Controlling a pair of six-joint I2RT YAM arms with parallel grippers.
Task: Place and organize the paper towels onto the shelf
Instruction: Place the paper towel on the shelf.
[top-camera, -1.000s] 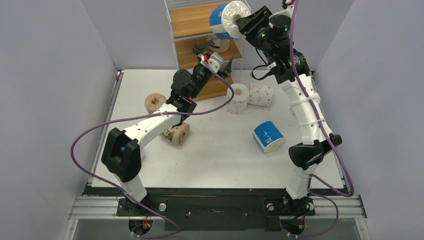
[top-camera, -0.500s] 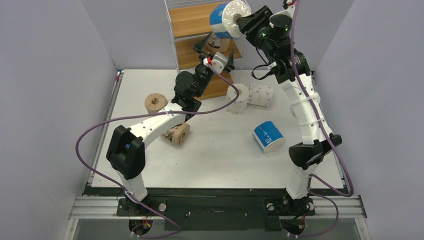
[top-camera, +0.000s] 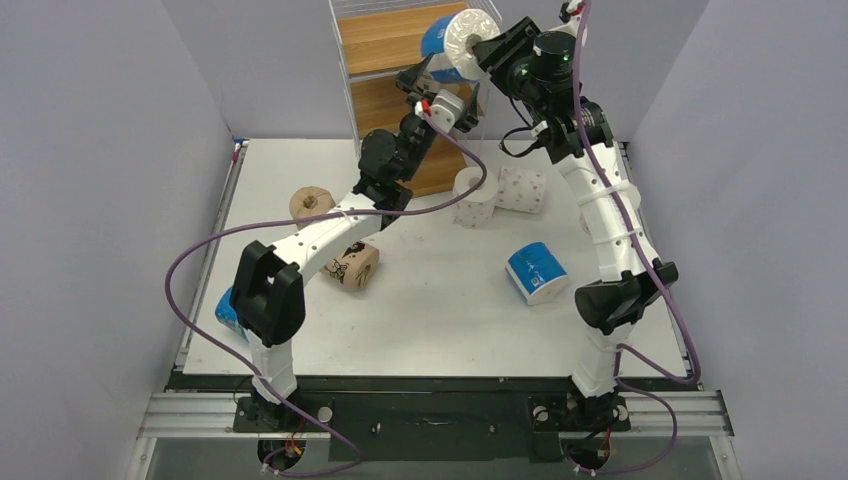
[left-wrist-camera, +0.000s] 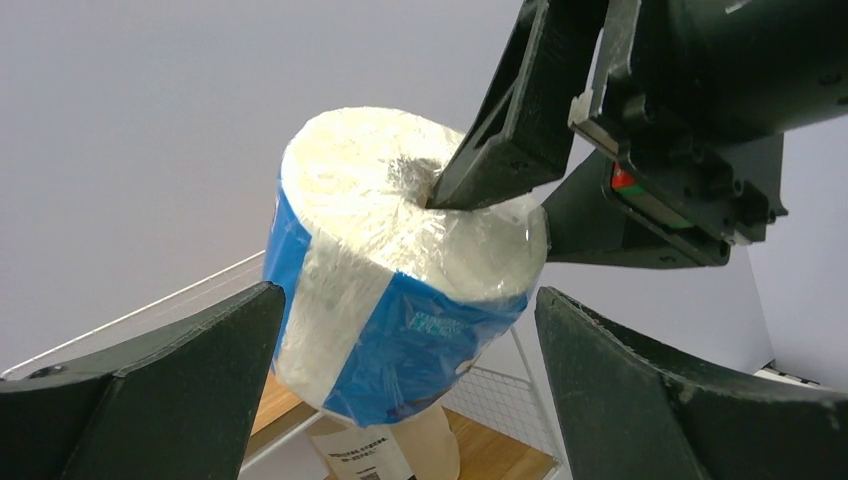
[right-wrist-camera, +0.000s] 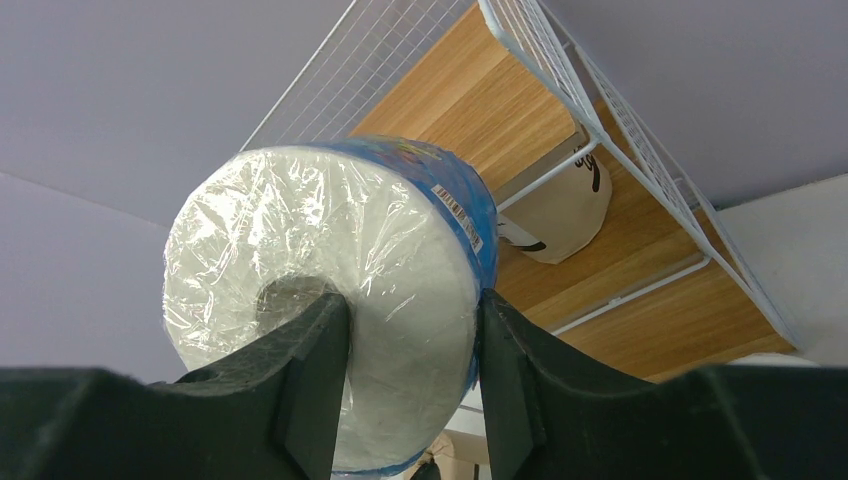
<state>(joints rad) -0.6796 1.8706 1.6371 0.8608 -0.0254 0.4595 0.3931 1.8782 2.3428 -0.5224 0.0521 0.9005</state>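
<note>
Top view: the right hand (top-camera: 480, 47) grips a blue-wrapped roll (top-camera: 450, 40) high beside the shelf (top-camera: 385, 40), by its top tier. The left hand (top-camera: 440, 88) gapes wide just below it, holding nothing. On the tabletop (top-camera: 430, 310) lie two tan rolls (top-camera: 311, 204), two white rolls (top-camera: 522, 189) and one blue roll (top-camera: 537, 272); another blue bit peeks from behind the left arm

Left wrist: one right finger sits in the held roll's core; the wrap's print is too small to read

Right wrist: one tan roll on the shelf (right-wrist-camera: 560, 215), its lettering unreadable
</note>
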